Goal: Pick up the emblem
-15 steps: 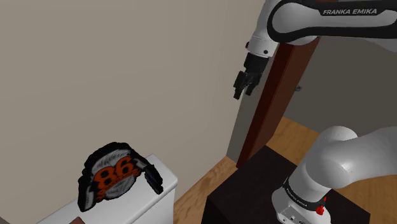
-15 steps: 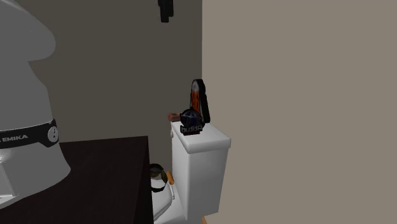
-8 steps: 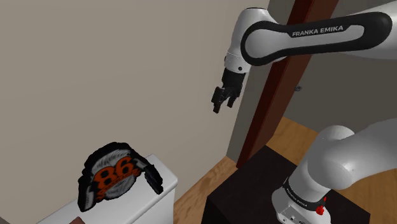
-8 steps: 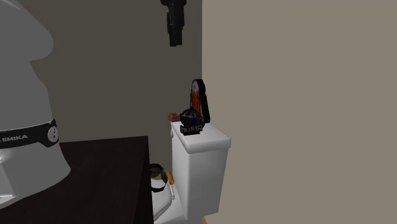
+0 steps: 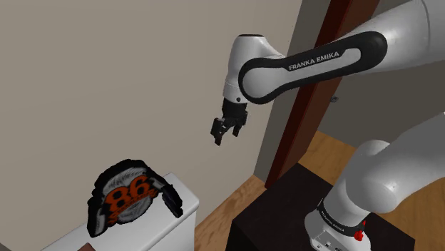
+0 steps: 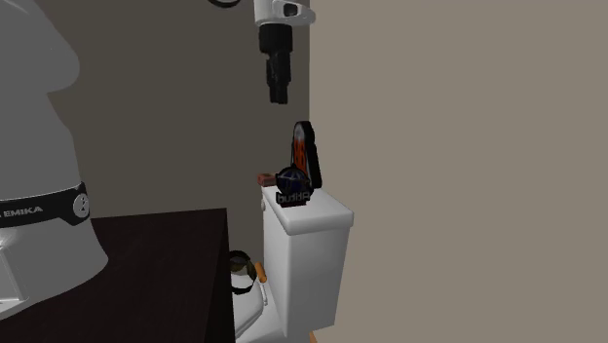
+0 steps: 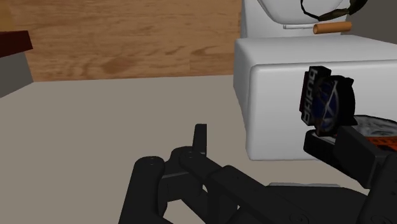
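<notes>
Toward the lower left of the shoulder view, the emblem [image 5: 123, 196] is standing upright on the lid of the white toilet tank [image 5: 183, 216], a round black-rimmed badge showing an orange 86. Your claw [image 5: 222, 133] is hanging in mid-air near the frame's centre, up and to the right of the emblem and well apart from it. Its fingers are standing spread with nothing between them.

You are facing an approach, as I judge it. The emblem is standing on edge and looks thin in the second exterior view. You will probably do best by turning the claw so the fingers are straddling its two flat faces, then lowering onto the top rim. A small dark round object [image 6: 291, 185] is sitting just beside the emblem, at its left in that view, so give it room and avoid toppling either piece.

One black finger is covering most of the emblem in the wrist view, leaving a sliver of orange and grey. I cannot tell whether the dark object is touching the emblem. A small brown thing [image 6: 263, 179] is lying on the lid, too small to name.
</notes>
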